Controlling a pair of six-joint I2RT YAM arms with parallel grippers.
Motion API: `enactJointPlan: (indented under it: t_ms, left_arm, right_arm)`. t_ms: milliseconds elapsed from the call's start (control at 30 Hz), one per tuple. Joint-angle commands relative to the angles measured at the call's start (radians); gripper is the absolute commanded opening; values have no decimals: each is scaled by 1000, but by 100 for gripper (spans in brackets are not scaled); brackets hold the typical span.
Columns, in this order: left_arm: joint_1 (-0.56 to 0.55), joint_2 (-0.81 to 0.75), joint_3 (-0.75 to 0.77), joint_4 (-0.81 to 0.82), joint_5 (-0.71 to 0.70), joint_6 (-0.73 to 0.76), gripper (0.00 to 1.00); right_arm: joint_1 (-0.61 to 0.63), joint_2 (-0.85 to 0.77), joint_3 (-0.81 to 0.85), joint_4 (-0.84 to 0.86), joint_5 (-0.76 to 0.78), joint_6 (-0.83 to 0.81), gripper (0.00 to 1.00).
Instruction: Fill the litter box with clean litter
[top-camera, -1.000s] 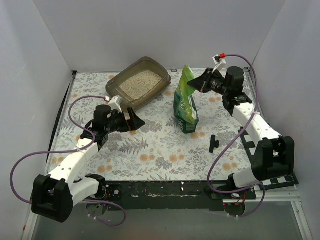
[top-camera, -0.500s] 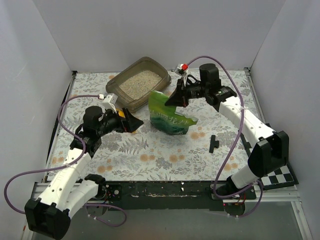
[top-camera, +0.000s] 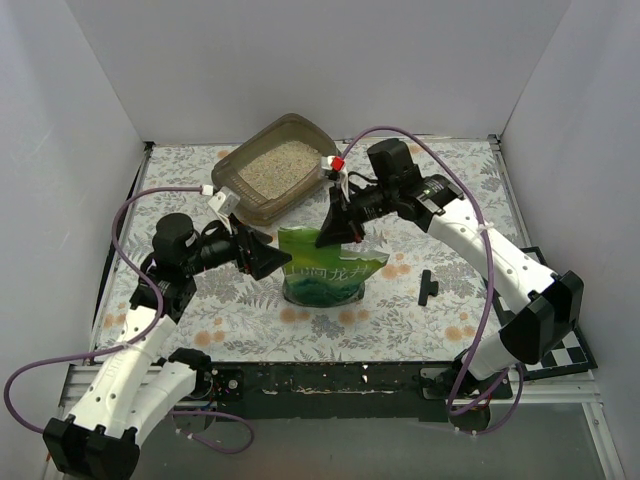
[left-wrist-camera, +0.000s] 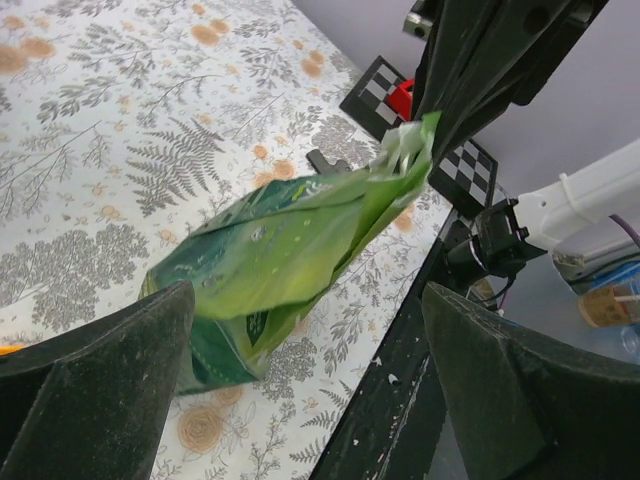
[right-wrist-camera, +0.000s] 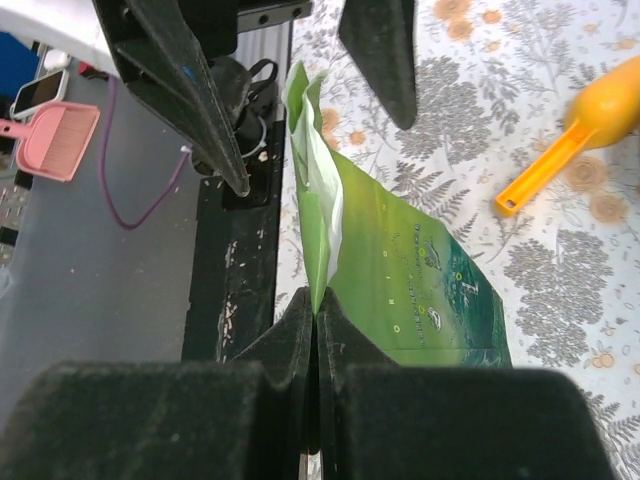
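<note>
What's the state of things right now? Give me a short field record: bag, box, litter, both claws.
green bag: held by its top edge, hanging tilted over the table, between the two arms
right claw: shut on the bag's top edge
left claw: open wide, facing the bag, not gripping it
litter box: upright at the far side, beyond the bag
clean litter: a layer already in the box
pouring: not under way; the bag is not over the box
yellow scoop: lying on the table
</note>
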Motion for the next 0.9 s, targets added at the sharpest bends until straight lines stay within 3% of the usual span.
enactJointPlan:
  t_ms: [0, 200, 400, 667, 800, 867]
  left_arm:
    - [-12, 16, 59, 57, 111, 51, 98]
    - [-81, 62, 102, 34, 133, 133, 98]
    - [-204, 135, 167, -107, 21, 281, 98]
    - [-280, 195, 158, -147, -15, 362, 97]
    - [-294, 198, 152, -153, -50, 381, 91]
    - [-299, 204, 155, -156, -62, 394, 80]
  right_arm:
    - [45, -69, 87, 21, -44, -7, 1]
    - [88, -41, 104, 27, -50, 1, 1]
    - [101, -7, 148, -52, -56, -48, 1]
    - [101, 22, 183, -163, -42, -122, 1]
    - [101, 11, 167, -149, -39, -121, 1]
    - [101, 10, 160, -147, -36, -121, 1]
